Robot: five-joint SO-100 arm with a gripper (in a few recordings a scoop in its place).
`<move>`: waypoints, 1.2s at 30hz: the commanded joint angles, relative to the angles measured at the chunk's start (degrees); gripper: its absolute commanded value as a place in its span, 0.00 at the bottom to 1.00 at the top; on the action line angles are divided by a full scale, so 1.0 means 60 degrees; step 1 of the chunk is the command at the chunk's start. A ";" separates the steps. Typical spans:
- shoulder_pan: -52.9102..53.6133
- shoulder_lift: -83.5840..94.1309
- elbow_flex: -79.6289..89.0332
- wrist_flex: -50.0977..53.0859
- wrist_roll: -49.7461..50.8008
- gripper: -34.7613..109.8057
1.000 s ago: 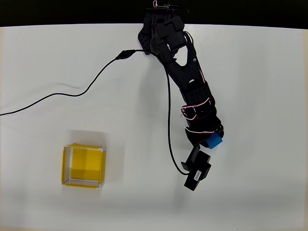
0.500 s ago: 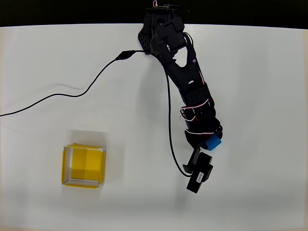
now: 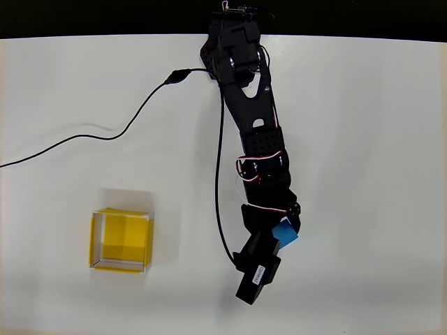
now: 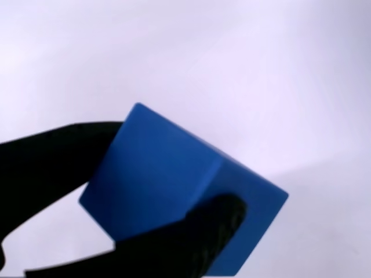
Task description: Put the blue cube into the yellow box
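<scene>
In the overhead view, the black arm (image 3: 255,132) is reaching from its base at the top edge of the white desk (image 3: 377,139) down toward the lower middle of the picture. The blue cube (image 3: 285,232) is showing as a small bright patch on the right side of the arm's far end, tucked against the black pincer (image 3: 279,234), with the wrist camera block jutting out below and to the left of it. The pincer's fingers themselves are lying under the arm's body here, so their spread is hard to read from above. The yellow box (image 3: 120,241) is sitting on the desk well apart from the cube, off to the left and slightly lower, its yellow floor open to the camera inside thin pale walls. A black cable (image 3: 105,137) is trailing from the arm's base across the desk to the left edge.

In the wrist view, the blue cube (image 4: 174,185) is sitting tilted, one corner edge pointing up and left, and the pincer (image 4: 153,200) is pinching it. One dark finger (image 4: 52,153) is pressing against the cube's left face, and the other is overlapping its lower front face from below. The cube is appearing against the pale desk surface behind it.
</scene>
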 commanded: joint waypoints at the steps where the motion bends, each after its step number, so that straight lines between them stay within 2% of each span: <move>1: 0.1304 0.1523 -0.1494 -0.0396 -0.0439 0.37; 12: 0.4673 0.1245 -0.2944 -0.0146 -0.0542 0.37; 23: 0.7222 0.0688 -0.3325 0.0674 0.0161 0.37; 36: 0.7954 -0.0981 -0.4321 0.0498 0.0659 0.37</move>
